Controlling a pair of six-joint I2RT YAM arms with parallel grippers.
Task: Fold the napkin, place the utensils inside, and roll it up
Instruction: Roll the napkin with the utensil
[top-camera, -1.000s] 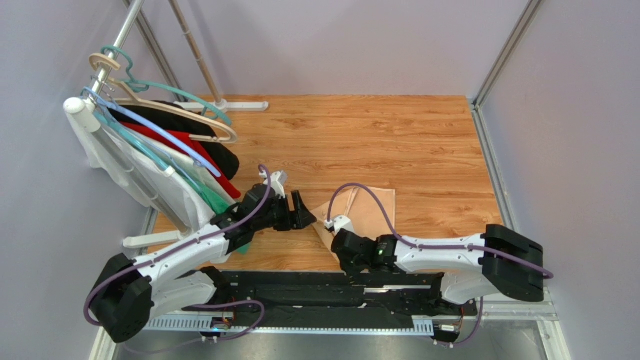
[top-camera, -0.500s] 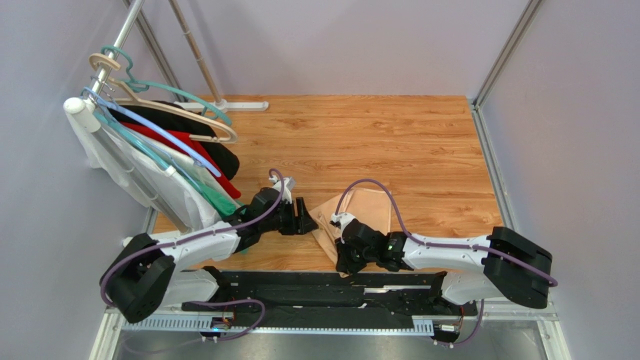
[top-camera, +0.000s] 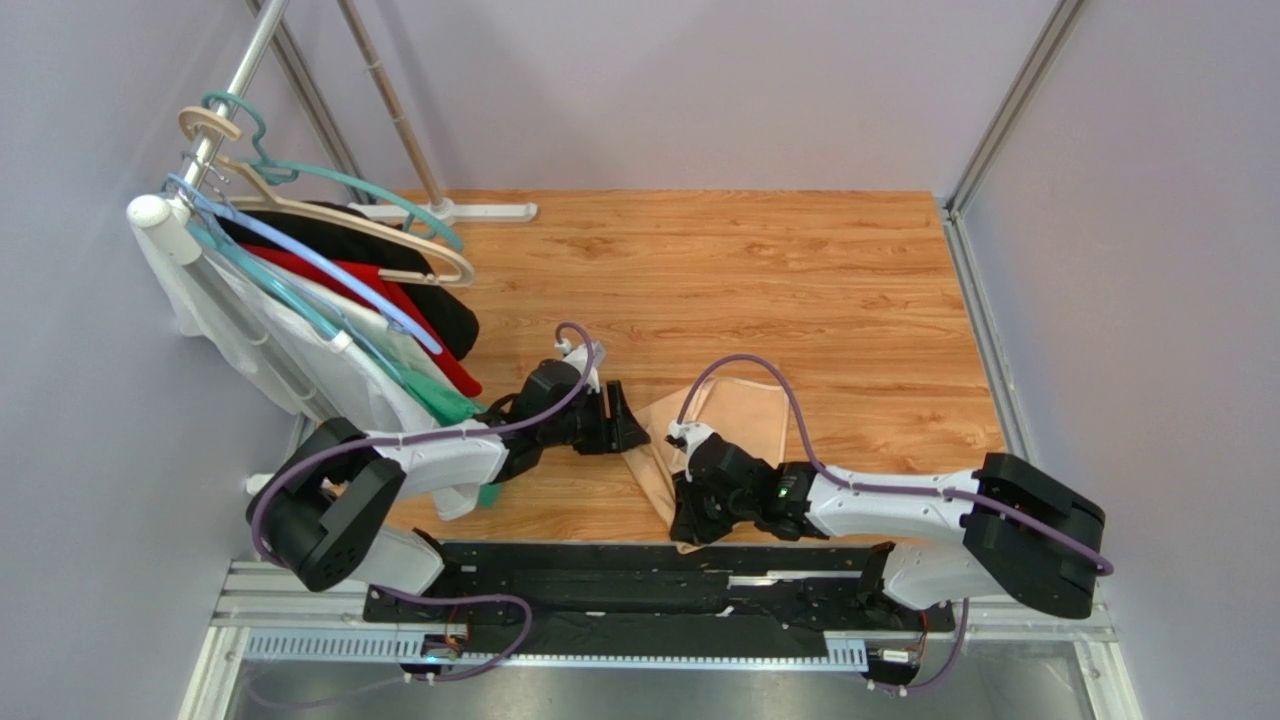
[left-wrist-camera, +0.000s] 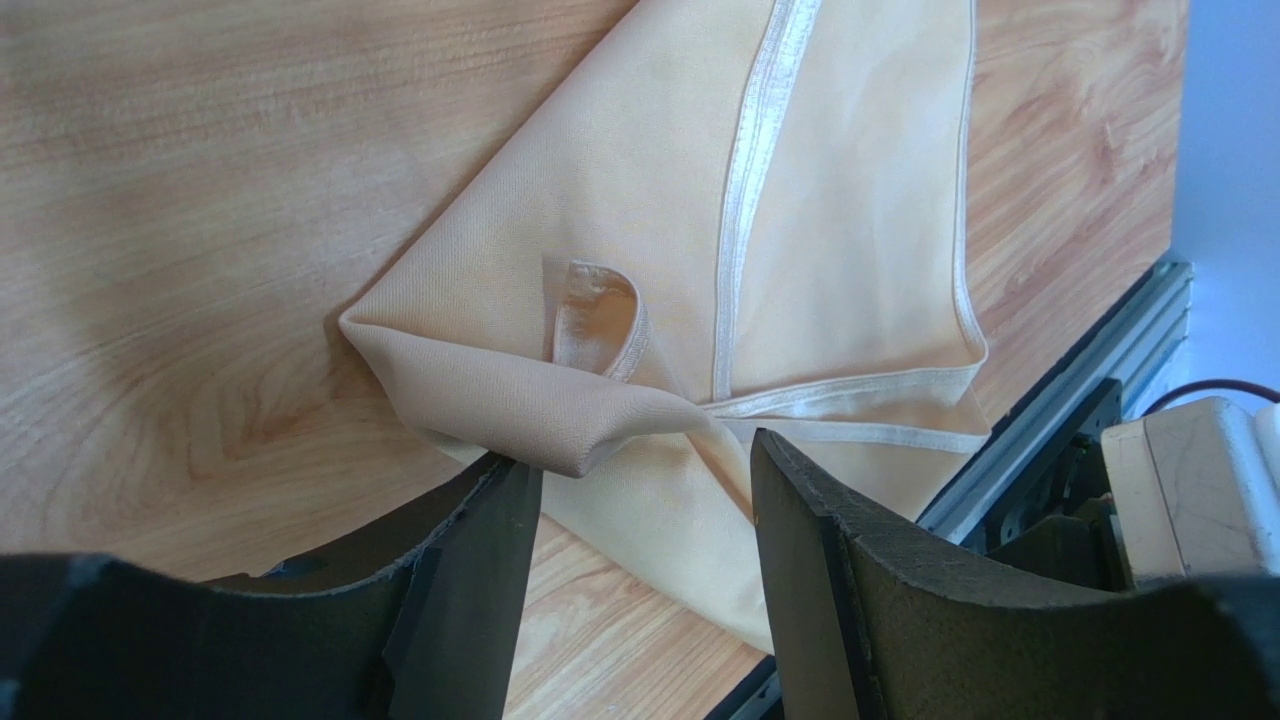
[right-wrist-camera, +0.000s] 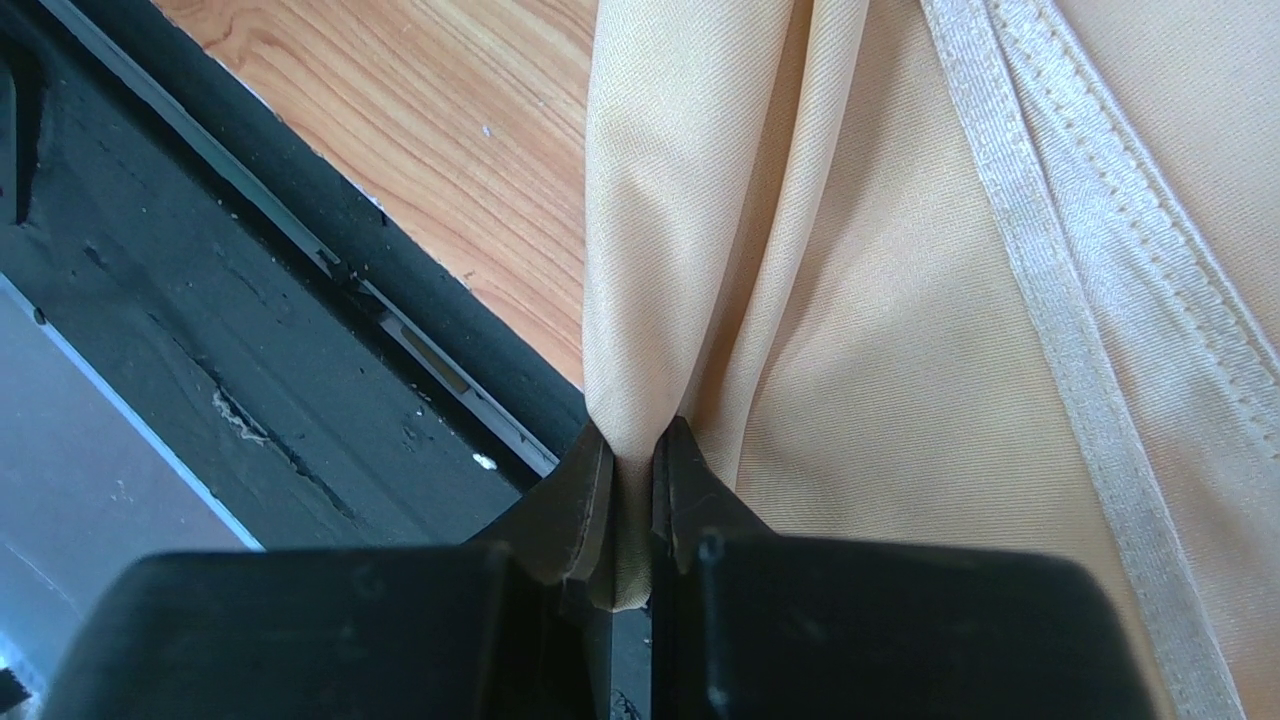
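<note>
Overhead view: the napkin (top-camera: 732, 423) lies on the wooden table (top-camera: 781, 270) close to its near edge, between the two arms. A purple cable (top-camera: 751, 371) arches over it. A rack of hung clothes (top-camera: 323, 293) stands at the far left; only this view shows it. The cloth's detail is too small to read from here.

Left wrist view: the napkin is pale peach, folded into overlapping layers with a lighter stitched hem (left-wrist-camera: 747, 225) running along the edges. One folded corner bulges up in a soft hump (a small loop of hem pokes out of it). The left gripper (left-wrist-camera: 631, 495) has its jaws apart, one on each side of that hump. The cloth sits right at the tips; whether the fingers (left-wrist-camera: 481, 555) touch it I cannot tell.

Right wrist view: the right gripper (right-wrist-camera: 631, 473) is pinched tight on a gathered pleat of the napkin. Folds fan out from the pinch. The pinch is at the table's near edge, just beside the black rail (right-wrist-camera: 226, 300).
</note>
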